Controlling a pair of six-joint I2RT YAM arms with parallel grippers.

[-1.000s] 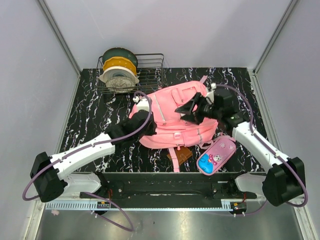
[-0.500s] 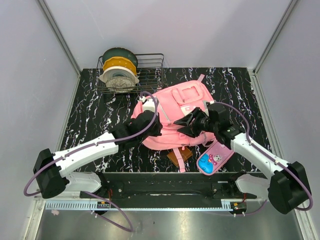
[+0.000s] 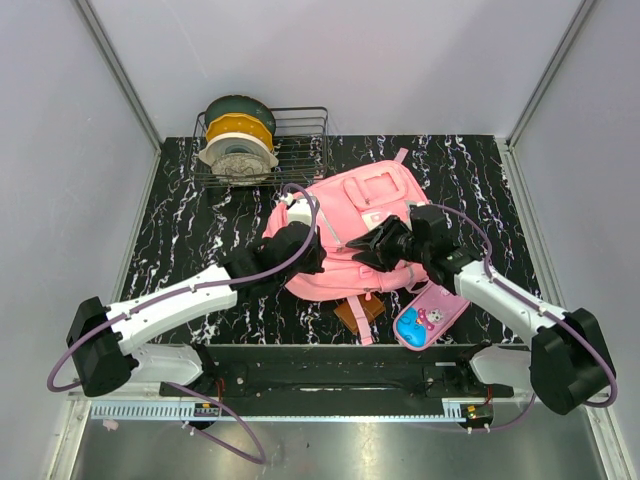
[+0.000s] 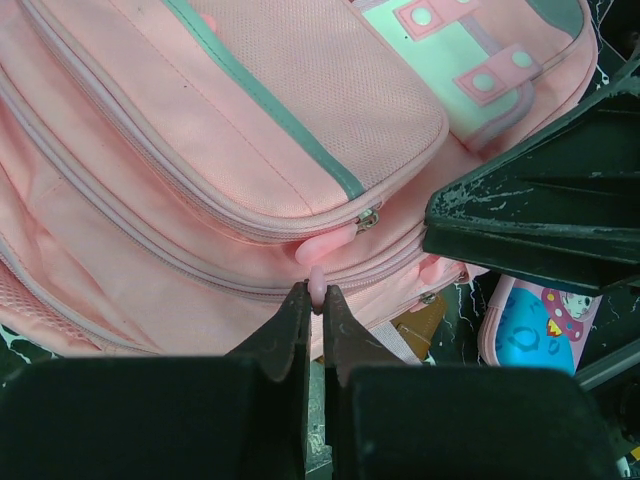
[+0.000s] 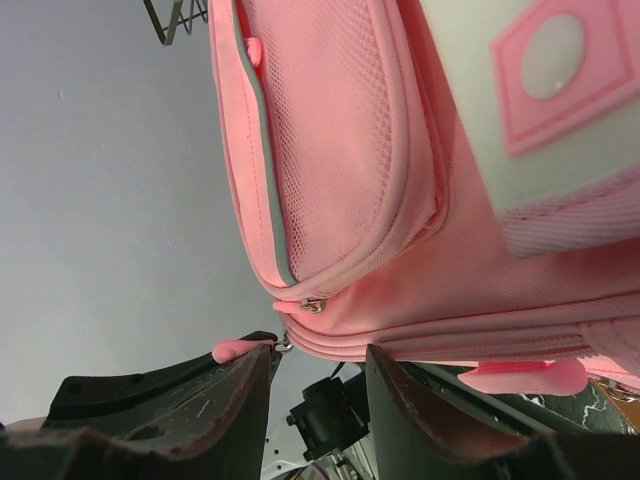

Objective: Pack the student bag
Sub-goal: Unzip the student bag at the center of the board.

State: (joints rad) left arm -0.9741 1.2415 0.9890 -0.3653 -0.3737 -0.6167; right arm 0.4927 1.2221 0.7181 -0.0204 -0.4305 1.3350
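Observation:
The pink student bag [image 3: 365, 200] lies in the middle of the table, its front pockets and white-and-grey patch [image 4: 450, 50] facing up. My left gripper [image 4: 316, 296] is shut on a small pink zipper pull [image 4: 317, 280] at the bag's near edge. From the right, my right gripper [image 5: 318, 352] stands open at that same edge, its jaws just below the bag's seam with nothing between them. The pink pull [image 5: 240, 349] near its left finger is the one my left gripper holds. In the top view both grippers, left [image 3: 306, 252] and right [image 3: 362, 246], meet over the bag's near side.
A pink pencil case [image 3: 432, 312] with cartoon print lies right of the bag, under my right arm. A brown flat item [image 3: 362, 310] sits by the bag's strap at the near edge. A wire dish rack with plates and bowls stands at the back left.
My right gripper has moved left and down to the bag's near edge and its jaws have narrowed. The left gripper stayed shut and shifted slightly right; the bag shifted a little right.

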